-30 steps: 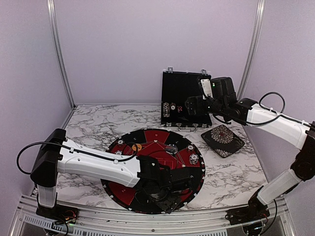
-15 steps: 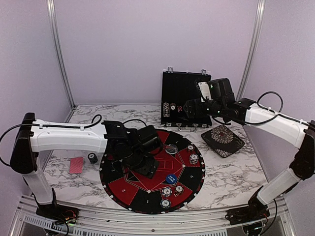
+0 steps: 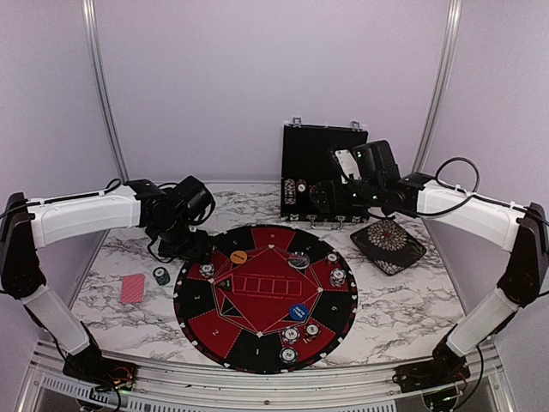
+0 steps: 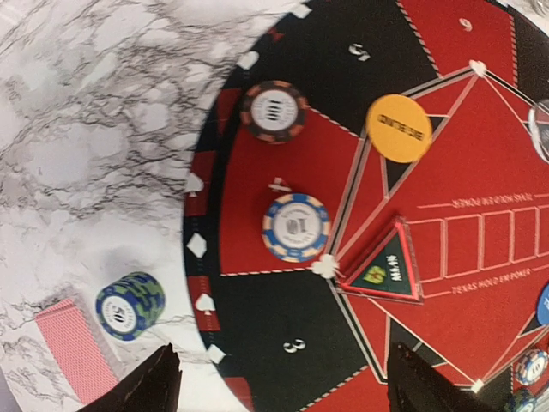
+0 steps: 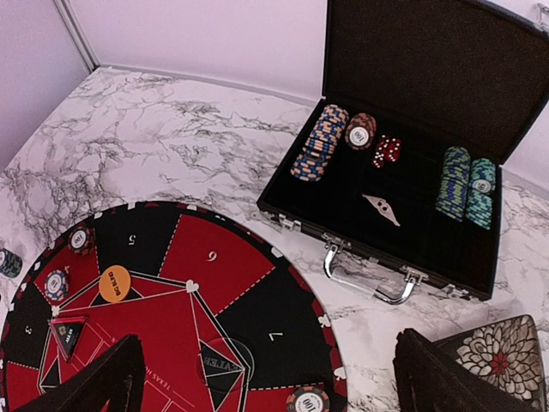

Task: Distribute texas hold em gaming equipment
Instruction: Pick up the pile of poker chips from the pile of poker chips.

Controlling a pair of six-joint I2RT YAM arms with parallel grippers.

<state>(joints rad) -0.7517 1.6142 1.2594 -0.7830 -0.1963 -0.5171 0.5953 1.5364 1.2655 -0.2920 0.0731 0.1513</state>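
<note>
Left arm [image 3: 86, 215] withdrew; cards [image 3: 133, 288] probably near-far.

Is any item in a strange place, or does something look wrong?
A small chip stack and the red-backed cards lie on the marble table left of the round mat; other chips sit on it. Nothing looks spilled.

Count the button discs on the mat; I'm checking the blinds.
3 on the mat: orange disc far left, clear disc far centre, blue disc near, right of centre. None looks hidden.
</note>
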